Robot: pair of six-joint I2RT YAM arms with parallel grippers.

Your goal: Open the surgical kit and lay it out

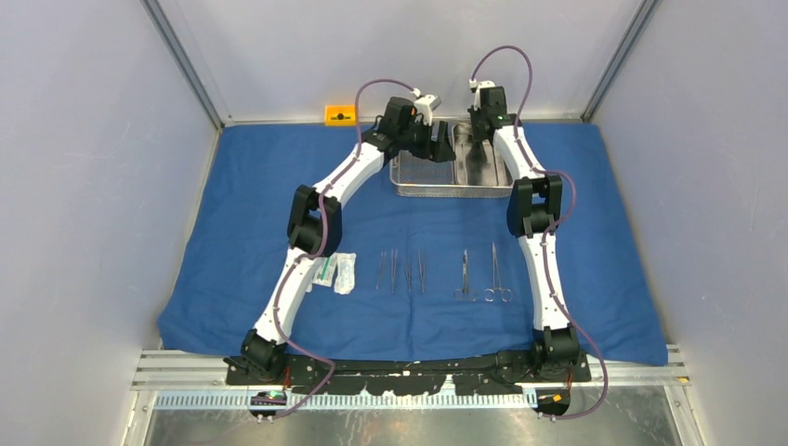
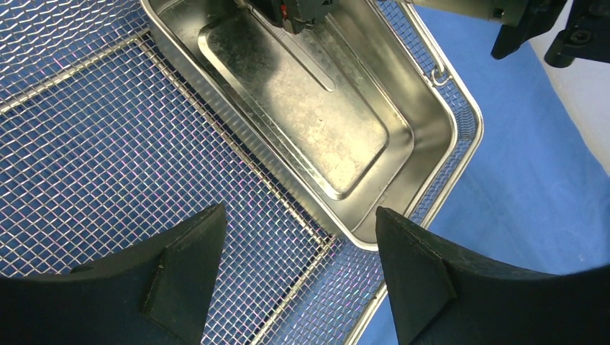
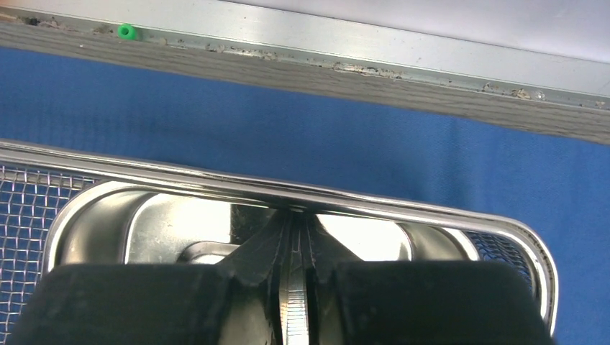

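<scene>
Mesh basket [image 2: 108, 144] under left claw [image 2: 300, 213], apart; right claw [image 3: 296, 220] clamped on thin ribbed forceps [image 3: 293, 310].

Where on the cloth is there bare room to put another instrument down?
Bare blue cloth lies left of the left arm, right of the right arm, and between the mesh basket and the instrument row. Crowded: basket, row, packets.

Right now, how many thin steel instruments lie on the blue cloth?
6: four slim steel forceps centred, two ring-handled steel scissors beside them; arms may hide more.
</scene>
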